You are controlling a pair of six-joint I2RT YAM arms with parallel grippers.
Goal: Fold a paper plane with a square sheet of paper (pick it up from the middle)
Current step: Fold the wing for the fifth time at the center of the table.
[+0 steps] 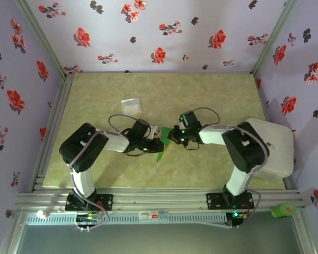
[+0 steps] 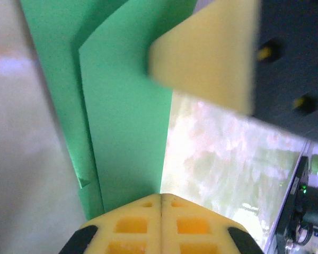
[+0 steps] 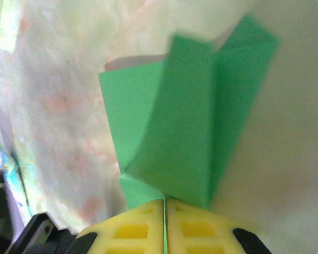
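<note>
The overhead view was evenly and softly lit, the bench (image 1: 212, 95) pale and bright, with only faint, short shadows beneath the arms and a slight overall softness. In the left wrist view the green paper (image 2: 127, 121) was fairly clear, but a yellow finger (image 2: 206, 58) of the other arm loomed out of focus at the top, and the bench beyond was washed out by glare. The right wrist view was smeared: the paper's far tip was blurred, and the bench was bleached nearly white toward the upper left.
</note>
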